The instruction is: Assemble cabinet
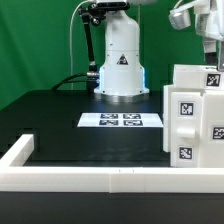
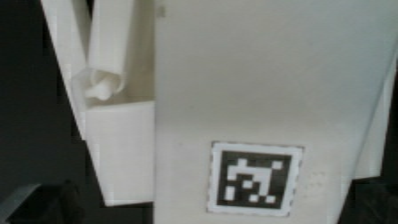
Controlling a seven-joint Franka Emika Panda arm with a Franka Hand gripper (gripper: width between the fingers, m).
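Note:
The white cabinet body [image 1: 192, 120] stands on the black table at the exterior view's right, with black marker tags on its faces. A smaller white block [image 1: 196, 78] rises from its top. My gripper [image 1: 208, 45] hangs just above that top at the upper right. In the wrist view a white cabinet panel [image 2: 267, 90] with one tag [image 2: 254, 180] fills the frame, very close. Beside it is a second white piece with a small round peg [image 2: 98, 86]. My gripper [image 2: 210, 216] shows only as dark fingers [image 2: 29, 206] at the frame's corners, spread wide on either side of the panel.
The arm's white base [image 1: 122, 60] stands at the back centre. The marker board [image 1: 121, 121] lies flat in front of it. A low white wall [image 1: 90, 176] runs along the table's front and turns back at the exterior view's left [image 1: 18, 152]. A green backdrop is behind.

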